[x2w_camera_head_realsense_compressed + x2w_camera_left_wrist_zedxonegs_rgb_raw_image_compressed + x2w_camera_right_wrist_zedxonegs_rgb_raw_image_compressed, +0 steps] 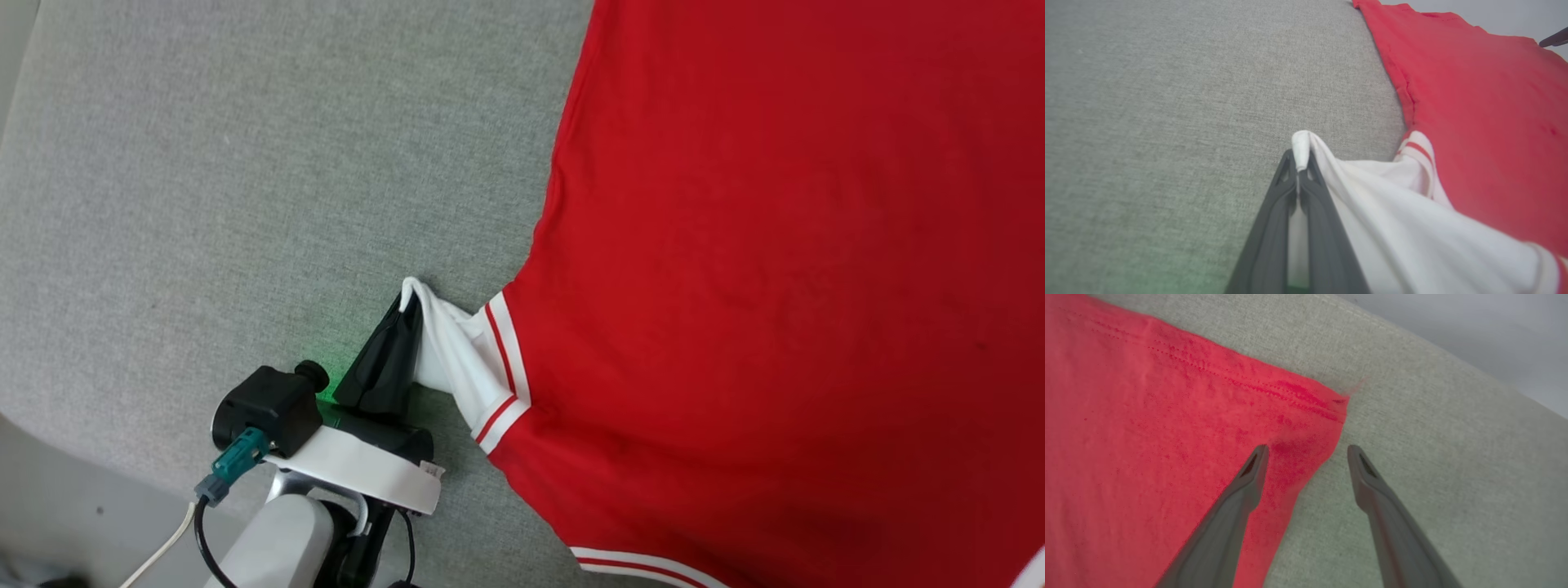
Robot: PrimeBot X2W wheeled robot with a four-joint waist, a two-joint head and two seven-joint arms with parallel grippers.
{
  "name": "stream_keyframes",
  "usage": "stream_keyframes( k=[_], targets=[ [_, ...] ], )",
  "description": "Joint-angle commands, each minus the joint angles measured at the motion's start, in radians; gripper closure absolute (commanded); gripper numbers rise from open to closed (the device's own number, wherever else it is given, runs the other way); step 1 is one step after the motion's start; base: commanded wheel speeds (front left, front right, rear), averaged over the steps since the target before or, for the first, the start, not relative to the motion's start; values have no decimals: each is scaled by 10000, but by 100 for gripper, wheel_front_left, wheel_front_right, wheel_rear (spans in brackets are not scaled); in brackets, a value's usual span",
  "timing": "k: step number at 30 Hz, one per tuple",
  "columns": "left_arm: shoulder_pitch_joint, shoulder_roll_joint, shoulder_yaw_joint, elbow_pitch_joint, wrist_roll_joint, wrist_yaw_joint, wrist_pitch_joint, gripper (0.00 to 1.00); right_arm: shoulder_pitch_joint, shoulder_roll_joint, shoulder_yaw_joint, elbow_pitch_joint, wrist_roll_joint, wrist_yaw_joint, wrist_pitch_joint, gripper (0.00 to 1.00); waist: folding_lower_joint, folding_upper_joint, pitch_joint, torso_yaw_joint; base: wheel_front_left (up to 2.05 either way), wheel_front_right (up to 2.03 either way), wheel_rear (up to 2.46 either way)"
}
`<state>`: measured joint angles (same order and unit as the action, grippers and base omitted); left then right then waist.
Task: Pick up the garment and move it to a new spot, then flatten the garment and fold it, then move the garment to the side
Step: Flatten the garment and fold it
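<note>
Pinching the white sleeve (pixel 1372 196) of the garment (pixel 775 286) with the left gripper (pixel 1298 163). Pressing its two dark fingers (pixel 1274 228) tight together, with only a fold of white cloth between them and a small nub of it poking out past the tips. Drawing that sleeve out taut over the bare part of the grey cushion (pixel 245 163), with the cloth narrowing to a point at the grip and widening back toward the striped trim (pixel 502 359) where white meets red.

Resting the garment's red body flat and smooth on the cushion, plain red side up, covering the cushion's right side in the head view and reaching down toward its near edge.

Spreading the right gripper (pixel 1308 451) wide and gripping nothing. Straddling the garment's side edge on the cushion, just short of the stitched hem (pixel 1241 379) corner, with one finger over red cloth and the other over bare cushion. Not showing clearly whether either tip is touching the cloth or the cushion beneath.
</note>
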<state>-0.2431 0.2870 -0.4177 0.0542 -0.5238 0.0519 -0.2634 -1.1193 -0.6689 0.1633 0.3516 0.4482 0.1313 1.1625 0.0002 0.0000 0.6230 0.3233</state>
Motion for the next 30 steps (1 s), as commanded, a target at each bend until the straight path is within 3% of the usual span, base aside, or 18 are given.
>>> stream_keyframes(
  k=[1, 9, 10, 11, 22, 30],
  targets=[
    [-164, -157, 42, -11, 147, -98, -17, 100, -90, 74, -53, 149, -149, -11, 75, 0, -2, 0, 480, 356, 0, 0, 0],
    [-150, -582, 343, 74, 530, -364, 13, 100, 1142, -124, 310, 697, -86, -10, 630, 0, -2, 0, 783, 473, 0, 0, 0],
    [-111, -620, 393, 88, 552, -392, 14, 100, 1210, -182, 302, 690, -60, -10, 603, 41, -2, 0, 778, 470, 0, 0, 0],
    [-67, -645, 438, 115, 579, -437, 14, 100, 1207, -224, 248, 663, -62, -10, 468, 100, -2, 0, 757, 462, 0, 0, 0],
    [300, -679, 903, 468, 873, -583, 4, 100, 665, 29, 179, 515, 98, -10, -1201, 100, -2, 0, -468, -1, 0, 0, 0],
    [934, -358, 1106, 646, 889, -375, 60, 100, 1589, -417, 898, 259, 1057, -10, -2439, 100, -2, 0, -2059, -652, 0, 0, 0]
  ],
)
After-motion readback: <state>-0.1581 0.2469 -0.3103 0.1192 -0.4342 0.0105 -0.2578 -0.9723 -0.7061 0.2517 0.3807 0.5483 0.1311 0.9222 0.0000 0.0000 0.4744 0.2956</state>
